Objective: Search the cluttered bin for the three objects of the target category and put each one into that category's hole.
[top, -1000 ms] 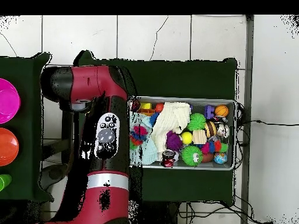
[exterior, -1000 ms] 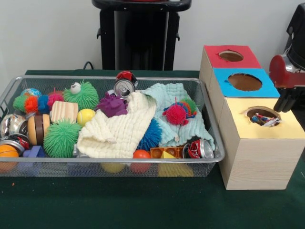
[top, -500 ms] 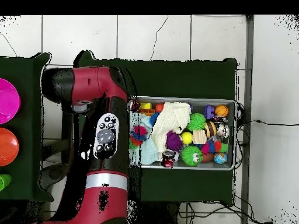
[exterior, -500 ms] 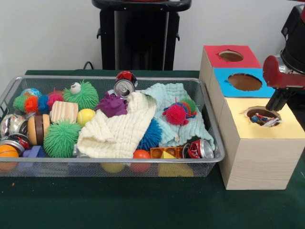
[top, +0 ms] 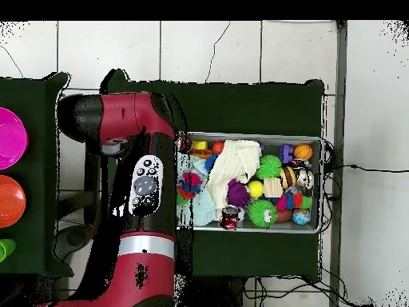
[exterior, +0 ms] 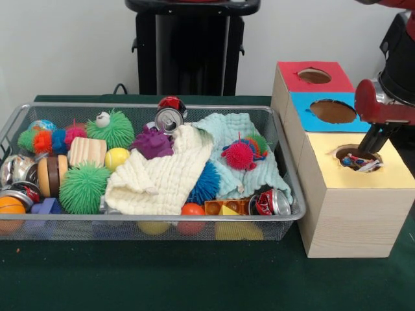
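My gripper (exterior: pixel 368 144) hangs at the right, just over the hole in the yellow-topped box (exterior: pixel 389 176); its tip reaches the hole's rim. A small red, blue and white object (exterior: pixel 357 161) lies inside that hole. The gripper holds nothing. The wire bin (exterior: pixel 155 105) holds an open silver can (exterior: pixel 168 119), a red can (exterior: pixel 272 203) at the front right corner, more cans (exterior: pixel 19 192) at the left, spiky balls and two cloths. In the overhead view the red arm (top: pixel 144 184) covers the boxes and gripper beside the bin (top: pixel 249 135).
Behind the yellow box stand a blue-topped box (exterior: pixel 332 111) and a red-topped box (exterior: pixel 314 76), each with a round hole. A black pedestal (exterior: pixel 191 48) rises behind the bin. Pink (top: pixel 9 137) and orange (top: pixel 9 200) plates lie at the overhead view's left edge.
The gripper has moved left from the picture's right edge to a spot over the yellow box's hole. The bin's contents have not moved.
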You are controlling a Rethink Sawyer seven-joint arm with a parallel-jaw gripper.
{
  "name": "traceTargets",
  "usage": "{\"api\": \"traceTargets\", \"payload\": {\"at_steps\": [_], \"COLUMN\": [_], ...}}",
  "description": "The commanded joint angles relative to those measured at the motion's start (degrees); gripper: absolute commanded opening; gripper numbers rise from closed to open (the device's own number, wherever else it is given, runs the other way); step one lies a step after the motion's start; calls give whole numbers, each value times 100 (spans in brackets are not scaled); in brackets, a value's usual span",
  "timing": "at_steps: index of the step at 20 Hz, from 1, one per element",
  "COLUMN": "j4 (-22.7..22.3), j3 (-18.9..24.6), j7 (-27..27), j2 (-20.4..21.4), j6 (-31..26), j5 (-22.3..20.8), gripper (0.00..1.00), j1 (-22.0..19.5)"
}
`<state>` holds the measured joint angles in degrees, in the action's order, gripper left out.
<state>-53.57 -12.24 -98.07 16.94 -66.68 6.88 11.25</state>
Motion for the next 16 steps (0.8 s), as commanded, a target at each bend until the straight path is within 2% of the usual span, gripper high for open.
{"api": "traceTargets", "payload": {"at_steps": [1,6,11,16], "j4": [-471,-651,-1092,-1244], "j3": [303,416,535,735], "j7": [-1296,-1258,-1231,-1074], "j2": [-288,-337,-283,-376], "j6": [87,301,845,1367], "j5": [99,190,319,490], "gripper": [0,0,0,0], "j1": [-105,-162,-210,-364]}}
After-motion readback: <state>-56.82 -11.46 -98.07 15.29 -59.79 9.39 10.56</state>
